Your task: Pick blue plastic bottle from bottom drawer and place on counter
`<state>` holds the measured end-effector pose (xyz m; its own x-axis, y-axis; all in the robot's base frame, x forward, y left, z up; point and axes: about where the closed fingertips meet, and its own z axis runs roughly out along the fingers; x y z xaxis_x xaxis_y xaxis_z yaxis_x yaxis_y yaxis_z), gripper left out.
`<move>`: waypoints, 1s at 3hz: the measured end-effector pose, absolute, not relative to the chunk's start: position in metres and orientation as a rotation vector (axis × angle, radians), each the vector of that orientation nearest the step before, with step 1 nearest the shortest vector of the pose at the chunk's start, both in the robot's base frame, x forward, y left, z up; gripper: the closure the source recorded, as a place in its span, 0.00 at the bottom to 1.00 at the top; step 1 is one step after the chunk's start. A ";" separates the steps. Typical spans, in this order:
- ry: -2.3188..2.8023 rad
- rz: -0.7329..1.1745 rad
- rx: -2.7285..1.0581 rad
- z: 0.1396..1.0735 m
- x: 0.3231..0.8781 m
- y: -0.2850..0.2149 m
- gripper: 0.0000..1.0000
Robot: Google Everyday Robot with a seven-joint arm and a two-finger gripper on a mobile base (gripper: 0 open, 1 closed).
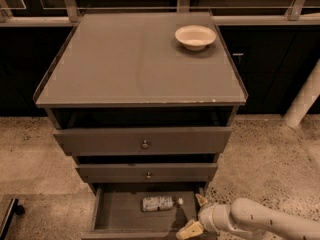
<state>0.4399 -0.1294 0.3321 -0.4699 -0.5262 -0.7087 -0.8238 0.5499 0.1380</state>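
Observation:
The blue plastic bottle lies on its side on the floor of the open bottom drawer, white cap pointing right. My gripper is at the drawer's right side, just right of the cap. Its two tan fingers are spread, one near the cap and one at the drawer's front edge, and it holds nothing. The white arm comes in from the lower right. The counter is the flat grey top of the cabinet above.
A cream round bowl stands on the counter's back right corner. Two wider knobbed drawers stick out slightly above the bottom drawer. A white post stands at the right. A dark object sits at the lower left.

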 end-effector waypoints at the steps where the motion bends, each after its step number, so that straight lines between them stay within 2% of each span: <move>1: 2.171 0.630 -1.057 0.315 0.450 -0.126 0.00; 3: 2.139 0.573 -0.984 0.264 0.508 -0.089 0.00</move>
<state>0.5079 -0.0895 0.2644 -0.4635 -0.4727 -0.7495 -0.7841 0.6128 0.0983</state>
